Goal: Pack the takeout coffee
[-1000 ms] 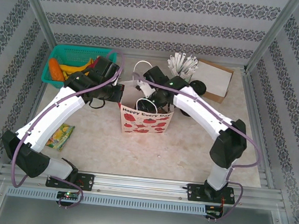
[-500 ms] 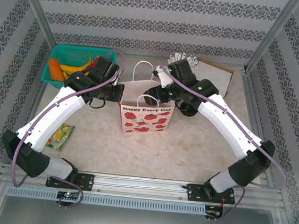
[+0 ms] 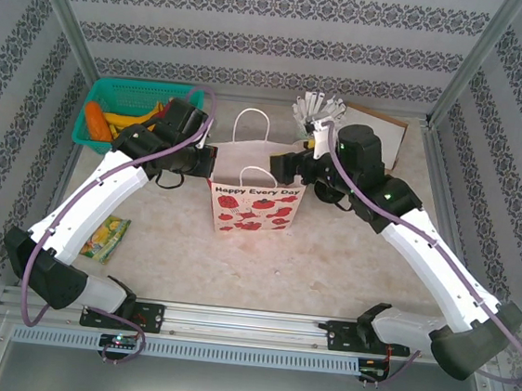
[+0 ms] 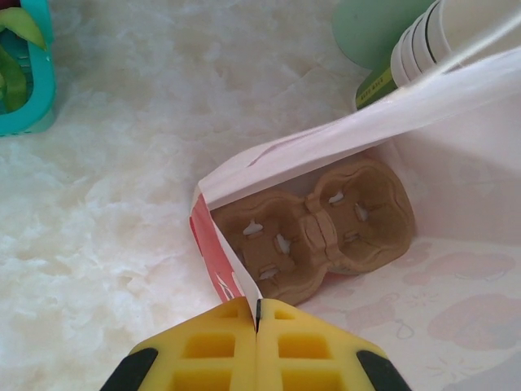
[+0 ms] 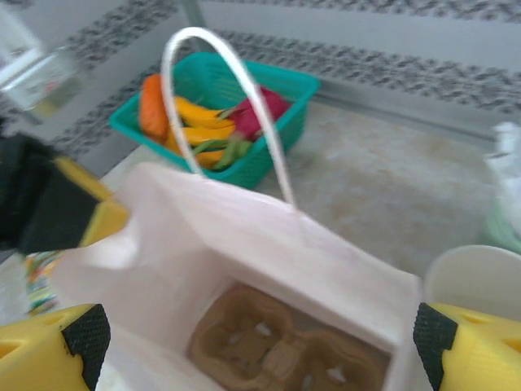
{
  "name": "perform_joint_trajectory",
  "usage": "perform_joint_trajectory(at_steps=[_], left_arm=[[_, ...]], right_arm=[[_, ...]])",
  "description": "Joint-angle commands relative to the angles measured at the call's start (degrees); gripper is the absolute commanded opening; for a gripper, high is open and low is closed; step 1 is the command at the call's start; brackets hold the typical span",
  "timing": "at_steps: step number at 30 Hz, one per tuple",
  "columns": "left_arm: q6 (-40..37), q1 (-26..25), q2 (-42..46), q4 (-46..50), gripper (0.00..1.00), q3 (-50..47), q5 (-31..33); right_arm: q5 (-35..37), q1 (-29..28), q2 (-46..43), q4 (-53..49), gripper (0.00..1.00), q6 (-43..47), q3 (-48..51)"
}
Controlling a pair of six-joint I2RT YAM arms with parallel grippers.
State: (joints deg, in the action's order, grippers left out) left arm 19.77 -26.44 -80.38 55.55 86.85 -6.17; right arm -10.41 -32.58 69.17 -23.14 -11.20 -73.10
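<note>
The scene is lit brightly and evenly, with only faint shadows cast beside the gift bag (image 3: 255, 209). In the right wrist view everything behind the bag is blurred, and in the left wrist view the tabletop (image 4: 122, 122) beside it is washed pale.

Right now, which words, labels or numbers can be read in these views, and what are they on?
"Happy Every Day": front of the gift bag.
Small dark print on the green label beside the bag: too blurred to read.
Print on the yellow-green packet: too small to read.
</note>
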Motion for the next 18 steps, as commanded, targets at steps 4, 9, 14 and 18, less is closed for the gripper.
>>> perform_joint_trajectory(at_steps=[4,9,14,18], left_arm=[[-1.19,3.06,1.1,-2.46,0.0,-0.64,-7.99],[-4.37,3.84,1.12,-0.21,0.0,1.18,-7.51],[-7.05,4.26,-0.24,1.82,0.0,3.07,-8.79],[-8.53,4.35,-0.83,3.16,0.0,4.64,-8.95]], right_arm=[[5.16,4.72,-2.61,4.59,0.98,3.26,3.18],[-5.14,6.15,-0.39,-6.35,0.98,15.14,-2.15],[-6.21,6.47,2.25,-9.19,0.98,22.66,-3.33],[-7.33,7.33,8.39,-14.17,0.97,24.75,-9.88]])
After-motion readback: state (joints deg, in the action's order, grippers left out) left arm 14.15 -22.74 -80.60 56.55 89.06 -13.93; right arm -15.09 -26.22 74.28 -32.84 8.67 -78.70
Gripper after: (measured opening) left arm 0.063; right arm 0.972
